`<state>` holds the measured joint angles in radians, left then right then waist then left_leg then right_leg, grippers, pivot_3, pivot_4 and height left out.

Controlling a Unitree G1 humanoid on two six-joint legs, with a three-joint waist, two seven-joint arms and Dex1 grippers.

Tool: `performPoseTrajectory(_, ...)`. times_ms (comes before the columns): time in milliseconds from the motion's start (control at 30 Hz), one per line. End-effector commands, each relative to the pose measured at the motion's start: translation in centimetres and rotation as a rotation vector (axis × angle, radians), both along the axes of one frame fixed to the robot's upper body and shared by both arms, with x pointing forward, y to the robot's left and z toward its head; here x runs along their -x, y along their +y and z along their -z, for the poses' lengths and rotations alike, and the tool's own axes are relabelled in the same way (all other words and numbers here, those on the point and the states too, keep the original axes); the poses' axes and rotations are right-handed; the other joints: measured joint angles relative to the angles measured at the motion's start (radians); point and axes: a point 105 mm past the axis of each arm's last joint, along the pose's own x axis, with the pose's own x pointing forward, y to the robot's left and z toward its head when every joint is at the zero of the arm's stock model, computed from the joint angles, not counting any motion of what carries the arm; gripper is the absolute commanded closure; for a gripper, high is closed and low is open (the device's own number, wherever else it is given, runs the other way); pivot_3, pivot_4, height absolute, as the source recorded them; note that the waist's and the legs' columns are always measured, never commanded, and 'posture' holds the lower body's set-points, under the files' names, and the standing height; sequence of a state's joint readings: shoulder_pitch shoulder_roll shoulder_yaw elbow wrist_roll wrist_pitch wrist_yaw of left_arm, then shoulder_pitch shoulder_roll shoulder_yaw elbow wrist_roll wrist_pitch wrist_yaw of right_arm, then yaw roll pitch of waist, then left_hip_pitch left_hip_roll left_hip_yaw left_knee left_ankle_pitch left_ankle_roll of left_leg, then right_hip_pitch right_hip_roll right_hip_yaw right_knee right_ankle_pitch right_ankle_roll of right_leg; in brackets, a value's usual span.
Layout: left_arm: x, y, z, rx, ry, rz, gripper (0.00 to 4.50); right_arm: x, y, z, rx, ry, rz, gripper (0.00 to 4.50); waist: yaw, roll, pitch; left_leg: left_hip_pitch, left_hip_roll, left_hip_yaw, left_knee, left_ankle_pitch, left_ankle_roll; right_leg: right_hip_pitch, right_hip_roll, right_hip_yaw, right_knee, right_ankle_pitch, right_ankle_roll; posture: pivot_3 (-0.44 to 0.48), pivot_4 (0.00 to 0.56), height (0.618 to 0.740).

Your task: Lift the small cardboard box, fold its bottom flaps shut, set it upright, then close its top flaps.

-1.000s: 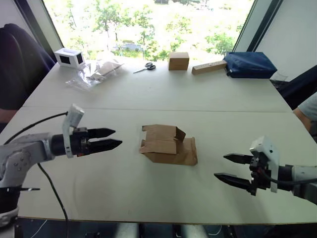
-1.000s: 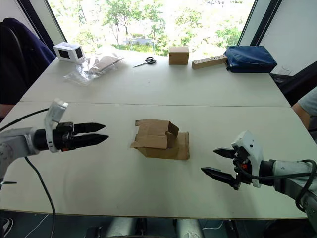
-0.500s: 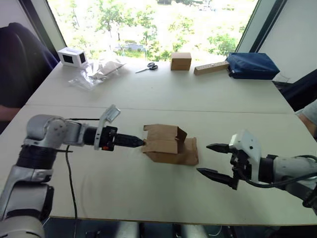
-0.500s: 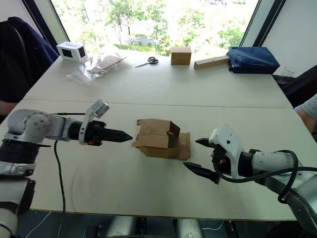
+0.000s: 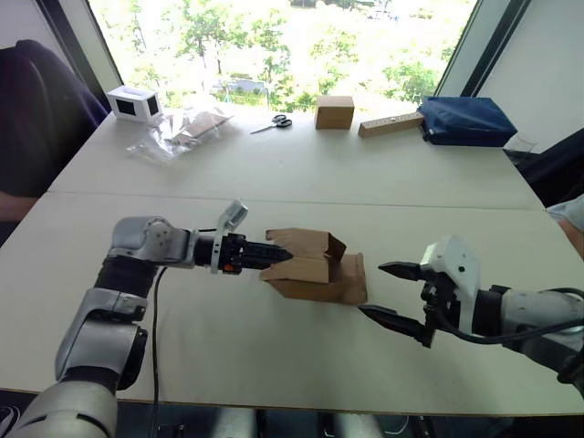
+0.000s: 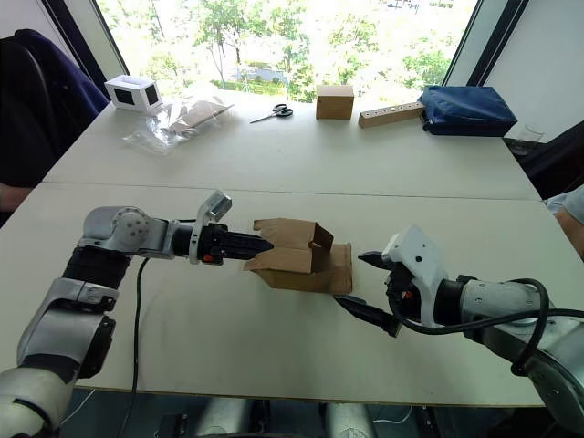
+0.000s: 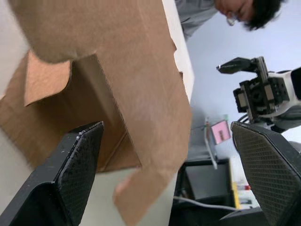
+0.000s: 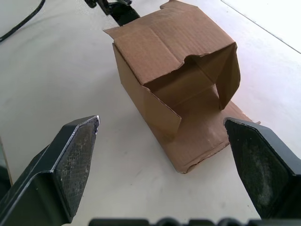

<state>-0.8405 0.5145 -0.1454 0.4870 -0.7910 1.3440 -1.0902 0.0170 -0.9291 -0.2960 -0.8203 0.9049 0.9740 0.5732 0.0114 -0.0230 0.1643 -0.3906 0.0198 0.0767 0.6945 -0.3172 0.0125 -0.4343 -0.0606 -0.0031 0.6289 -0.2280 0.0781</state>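
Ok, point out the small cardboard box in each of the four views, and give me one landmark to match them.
Left eye view: small cardboard box at table centre, lying on its side between both grippers.
Right eye view: same box, centre of the table.
Left wrist view: close up, rising between the fingers.
Right wrist view: open end facing the camera, between the fingers.
Shared landmark: the left gripper at the box's edge.

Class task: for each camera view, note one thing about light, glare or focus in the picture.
Eye views: the window behind the table is overexposed, trees washed pale. Left wrist view: the box is so close that it looks soft, and the left hand's fingers are dark. Right wrist view: even light, the box's open inside shaded, only a faint shadow on the table.
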Motion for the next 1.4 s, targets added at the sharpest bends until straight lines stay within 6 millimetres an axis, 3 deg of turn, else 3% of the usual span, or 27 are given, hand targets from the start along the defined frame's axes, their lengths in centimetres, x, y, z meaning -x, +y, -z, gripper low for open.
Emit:
performPoseTrajectory(33,-1.0,-1.1,-0.5,0.059,-0.028,0.002,0.05,0.1,-0.1,-1.1,0.007,-0.05,0.0,0.0,0.0,0.0,0.0,0.0,0.0,0.0,0.0,0.0,0.0,0.0,0.0,0.0,0.0,0.0,0.0,0.0,0.15,0.74)
performPoseTrajectory(267,-1.6,-3.0,0.0,0.096,-0.017,0.032,0.05,0.1,-0.5,-0.7,0.015,-0.046,0.021,0.0,0.001,0.0,0.0,0.0,-0.001,0.0,0.001,-0.001,0.001,0.0,-0.001,0.0,0.0,0.0,0.0,0.0,0.15,0.74)
performPoseTrajectory(467,-1.6,-3.2,0.1,0.1,-0.015,0.049,0.05,0.2,-0.7,-0.6,0.014,-0.044,0.032,0.0,0.0,0.0,0.0,-0.001,-0.001,0.0,0.001,-0.001,0.002,0.0,-0.001,0.0,0.0,0.0,0.001,0.0,0.15,0.74)
performPoseTrajectory(567,-1.5,-3.4,-0.2,0.113,-0.019,0.059,0.75,0.3,-0.9,-0.3,0.013,-0.04,0.045,0.0,0.0,0.0,0.0,-0.001,-0.001,-0.001,0.001,-0.001,0.002,0.0,-0.001,0.0,0.0,0.0,0.001,0.0,0.15,0.74)
performPoseTrajectory(800,-1.3,-3.6,-0.3,0.114,-0.024,0.07,3.3,0.1,-1.2,0.0,0.006,-0.046,0.064,0.0,0.0,0.0,0.0,-0.001,-0.001,-0.001,0.002,-0.001,0.003,0.0,-0.002,0.0,0.0,0.0,0.001,0.0,0.15,0.74)
performPoseTrajectory(867,-1.2,-3.6,-0.3,0.115,-0.023,0.068,4.26,0.0,-1.1,-0.1,0.005,-0.049,0.062,0.0,0.0,0.0,0.0,-0.001,-0.001,-0.001,0.002,-0.002,0.003,0.0,-0.002,0.0,0.0,0.0,0.001,0.0,0.15,0.74)
performPoseTrajectory(900,-1.2,-3.6,-0.3,0.117,-0.022,0.068,4.48,0.0,-1.1,-0.2,0.005,-0.05,0.061,0.0,0.0,0.0,0.0,-0.001,-0.001,-0.001,0.002,-0.002,0.003,0.0,-0.002,0.0,0.0,0.0,0.001,0.0,0.15,0.74)
performPoseTrajectory(1067,-1.2,-3.5,-0.6,0.133,-0.03,0.056,4.48,-0.1,-1.0,-0.4,0.001,-0.05,0.057,0.0,0.0,0.0,0.0,-0.001,0.0,-0.001,0.002,-0.002,0.003,0.0,-0.002,0.0,0.0,0.0,0.001,0.0,0.15,0.74)
performPoseTrajectory(1200,-1.5,-3.1,-1.9,0.169,-0.101,0.051,4.48,-0.5,-1.1,-1.1,-0.051,-0.059,0.076,0.0,0.0,0.0,0.0,-0.001,0.0,-0.001,0.002,-0.002,0.003,0.0,-0.002,0.0,0.0,0.0,0.001,0.0,0.15,0.74)
performPoseTrajectory(1400,-1.2,-2.2,-9.2,0.3,-0.482,0.084,4.48,-3.3,-3.2,-6.1,-0.406,-0.176,0.236,0.0,-0.001,-0.001,0.001,-0.001,0.002,-0.001,0.002,-0.002,0.003,0.0,-0.002,0.0,0.0,0.001,0.002,0.0,0.15,0.74)
